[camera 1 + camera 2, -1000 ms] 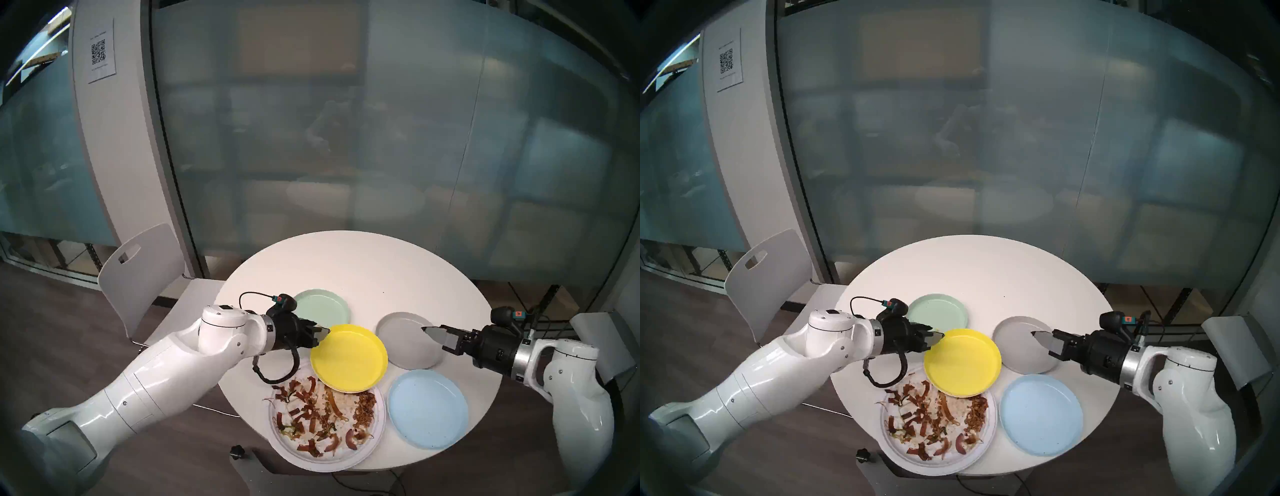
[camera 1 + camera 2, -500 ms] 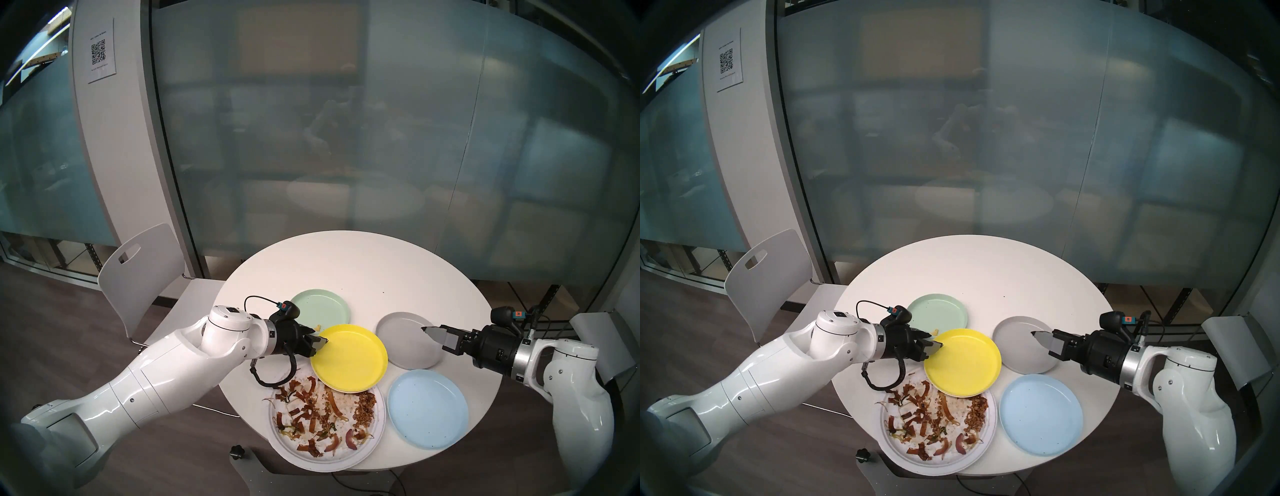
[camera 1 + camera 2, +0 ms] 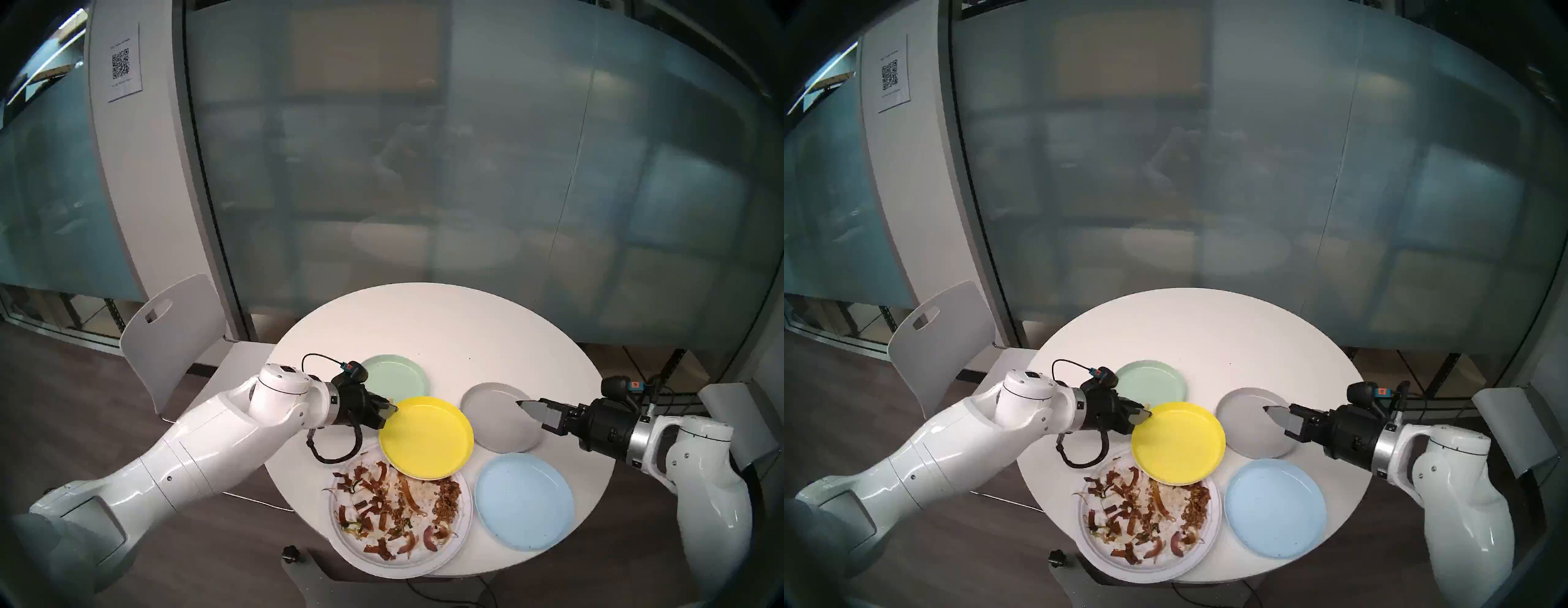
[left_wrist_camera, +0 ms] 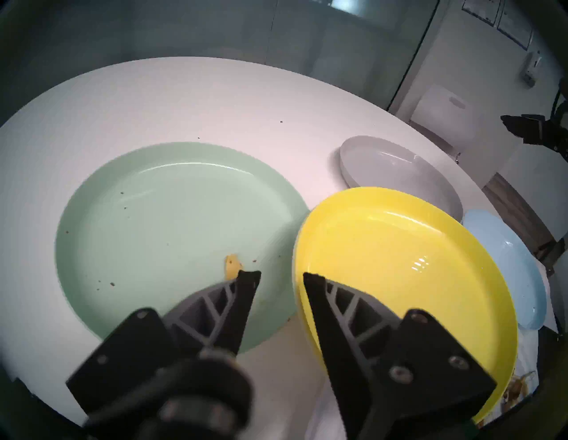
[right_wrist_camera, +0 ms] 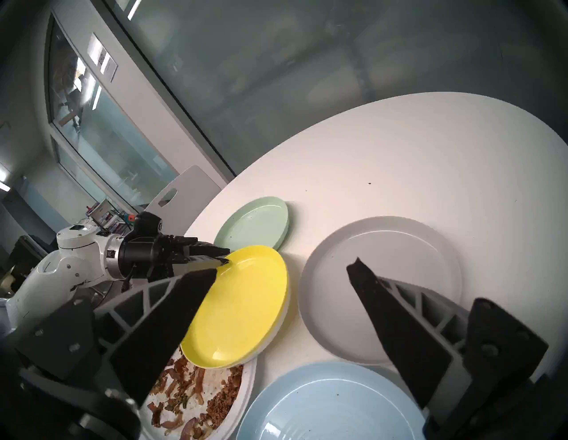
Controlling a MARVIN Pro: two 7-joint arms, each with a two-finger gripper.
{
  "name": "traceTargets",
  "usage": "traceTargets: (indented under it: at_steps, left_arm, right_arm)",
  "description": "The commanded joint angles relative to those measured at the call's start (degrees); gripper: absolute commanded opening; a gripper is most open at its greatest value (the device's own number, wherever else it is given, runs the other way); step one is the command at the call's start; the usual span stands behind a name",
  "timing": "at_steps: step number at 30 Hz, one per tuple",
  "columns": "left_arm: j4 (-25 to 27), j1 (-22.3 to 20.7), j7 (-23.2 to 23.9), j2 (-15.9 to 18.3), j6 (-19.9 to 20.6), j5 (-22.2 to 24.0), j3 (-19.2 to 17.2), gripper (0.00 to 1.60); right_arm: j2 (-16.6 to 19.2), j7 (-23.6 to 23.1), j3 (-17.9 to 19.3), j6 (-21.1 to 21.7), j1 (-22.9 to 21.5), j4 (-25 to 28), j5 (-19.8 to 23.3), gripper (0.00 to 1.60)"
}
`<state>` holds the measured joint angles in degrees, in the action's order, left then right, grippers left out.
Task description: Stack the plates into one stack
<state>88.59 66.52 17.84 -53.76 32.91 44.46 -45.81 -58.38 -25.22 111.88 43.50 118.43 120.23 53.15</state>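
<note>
A yellow plate (image 3: pixel 426 437) lies on a white plate (image 5: pixel 276 335), and both overlap the far rim of the large food-strewn paper plate (image 3: pixel 394 569). My left gripper (image 3: pixel 394 408) is at the yellow plate's left rim. In the left wrist view the left gripper (image 4: pixel 281 275) straddles that rim, one finger over the yellow plate (image 4: pixel 399 261), the other outside it above the mint green plate (image 4: pixel 169 230), with a gap still showing. My right gripper (image 3: pixel 521 403) hovers wide open over the grey plate (image 3: pixel 496 420). The light blue plate (image 3: pixel 524 501) lies near right.
The plates lie on a round white table (image 3: pixel 445 331) in front of a frosted glass wall. A white chair (image 3: pixel 169 339) stands at its left. A small yellow food scrap (image 4: pixel 232 264) lies on the mint green plate. A black knob (image 3: pixel 290 552) sits on the floor.
My left gripper moved in onto the yellow plate's left rim and its jaws narrowed around it. The yellow plate shifted slightly. The right arm stayed still.
</note>
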Motion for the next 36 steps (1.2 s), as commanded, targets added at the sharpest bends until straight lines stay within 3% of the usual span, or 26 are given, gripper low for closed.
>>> traceTargets:
  at_steps: [1, 12, 14, 25, 31, 32, 36]
  left_arm:
    - [0.0, -1.8, 1.5, -1.0, 0.2, 0.2, 0.0, 1.17]
    - [-1.1, -2.2, 2.0, -1.2, 0.3, -1.5, 1.2, 1.05]
    - [-1.1, -2.2, 2.5, -1.1, 0.3, -1.9, 1.4, 0.78]
    - [-0.6, -2.0, 2.6, -1.3, 0.6, -3.0, 1.5, 0.67]
    - [-0.3, -1.7, 2.6, -1.4, 0.6, -3.1, 1.0, 0.19]
    - [-0.2, -1.7, 2.7, -1.4, 0.7, -3.0, 0.9, 0.00]
    - [-0.3, -1.6, 3.0, -1.4, 1.2, -2.1, 0.3, 0.00]
  right_arm:
    - [0.1, 0.0, 0.0, 0.0, -0.1, 0.8, 0.0, 1.60]
    - [0.1, 0.0, 0.0, 0.0, -0.1, 0.8, 0.0, 1.60]
    - [0.1, 0.0, 0.0, 0.0, -0.1, 0.8, 0.0, 1.60]
    - [0.1, 0.0, 0.0, 0.0, -0.1, 0.8, 0.0, 1.60]
    - [0.1, 0.0, 0.0, 0.0, -0.1, 0.8, 0.0, 1.60]
    - [0.1, 0.0, 0.0, 0.0, -0.1, 0.8, 0.0, 1.60]
    - [0.1, 0.0, 0.0, 0.0, -0.1, 0.8, 0.0, 1.60]
